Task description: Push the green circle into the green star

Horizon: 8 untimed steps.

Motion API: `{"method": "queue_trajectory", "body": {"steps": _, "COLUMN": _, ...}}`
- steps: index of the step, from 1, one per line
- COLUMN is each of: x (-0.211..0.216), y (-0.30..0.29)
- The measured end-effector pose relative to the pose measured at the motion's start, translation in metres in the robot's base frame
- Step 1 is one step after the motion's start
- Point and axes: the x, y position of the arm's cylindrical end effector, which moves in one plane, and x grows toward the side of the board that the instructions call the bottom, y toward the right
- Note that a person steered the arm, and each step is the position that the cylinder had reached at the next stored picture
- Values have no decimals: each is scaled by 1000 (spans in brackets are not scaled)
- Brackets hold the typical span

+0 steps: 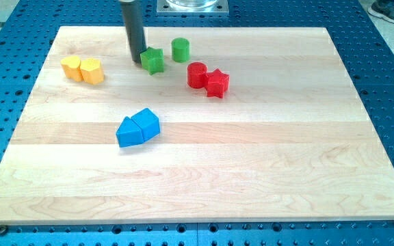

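Blue pair (137, 128) nearest, on wooden worktop (252, 164). Farther up: yellow pair (83, 69) at view's left, red pair (208, 78) right. Green star (152, 61) toward view's top; my tip (136, 59) just left of it, perhaps touching. Green circle (180, 50), short upright cylinder, just up-right of star, apart. No pincer in view.

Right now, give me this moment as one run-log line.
my tip: at green star, its left side | green circle: right of star, small gap, not touching | task: not yet done
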Motion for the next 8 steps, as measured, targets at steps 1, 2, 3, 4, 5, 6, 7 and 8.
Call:
{"method": "queue_trajectory", "body": {"steps": 1, "x": 0, "y": 20}}
{"method": "queue_trajectory", "body": {"steps": 2, "x": 19, "y": 25}}
{"method": "queue_trajectory", "body": {"steps": 3, "x": 41, "y": 24}}
{"method": "queue_trajectory", "body": {"steps": 4, "x": -17, "y": -5}}
{"method": "queue_trajectory", "body": {"steps": 5, "x": -56, "y": 28}}
{"method": "queue_trajectory", "body": {"steps": 6, "x": -45, "y": 57}}
{"method": "queue_trajectory", "body": {"steps": 7, "x": -15, "y": 58}}
{"method": "queue_trajectory", "body": {"steps": 8, "x": -20, "y": 76}}
